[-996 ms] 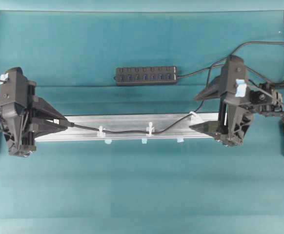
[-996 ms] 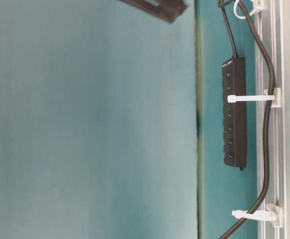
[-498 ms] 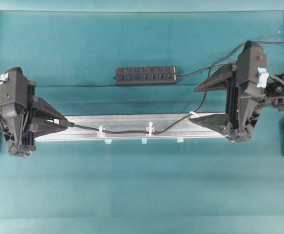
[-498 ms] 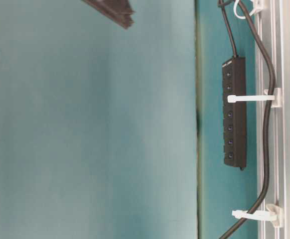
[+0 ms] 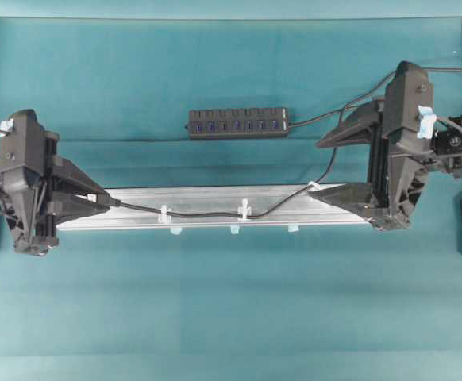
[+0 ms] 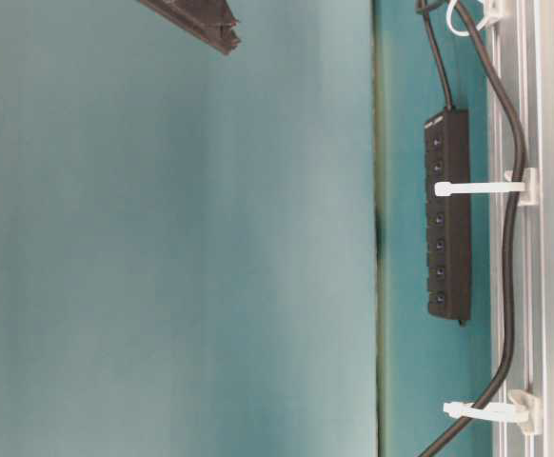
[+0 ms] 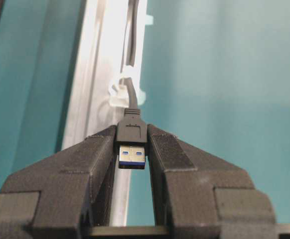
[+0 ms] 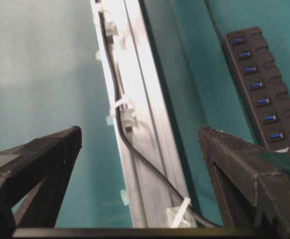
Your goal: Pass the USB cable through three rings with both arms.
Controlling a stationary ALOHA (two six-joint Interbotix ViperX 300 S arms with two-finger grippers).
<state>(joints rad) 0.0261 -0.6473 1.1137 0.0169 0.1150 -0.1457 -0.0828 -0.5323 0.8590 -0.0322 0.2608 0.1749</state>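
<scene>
The USB cable [image 5: 207, 213] lies along the silver rail [image 5: 215, 197] and runs by way of the three rings: left [image 5: 165, 213], middle [image 5: 245, 209] and right [image 5: 315, 188]. Past the right ring it curves up towards the back. My left gripper [image 5: 105, 202] is at the rail's left end, shut on the cable's plug [image 7: 132, 142]; the silver-and-blue tip pokes back between the jaws. The nearest ring [image 7: 119, 92] stands just beyond the plug. My right gripper [image 5: 317, 170] hovers wide open over the rail's right end, holding nothing; the rail and cable [image 8: 135, 154] show between its fingers.
A black multi-port hub [image 5: 237, 123] lies behind the rail, its cord trailing right towards the right arm. Small light blue tape tabs [image 5: 235, 230] sit along the rail's front edge. Teal cloth covers the table.
The right gripper has drawn back to the right and risen off the rail's end, still wide open. The left gripper and the cable have not moved.
</scene>
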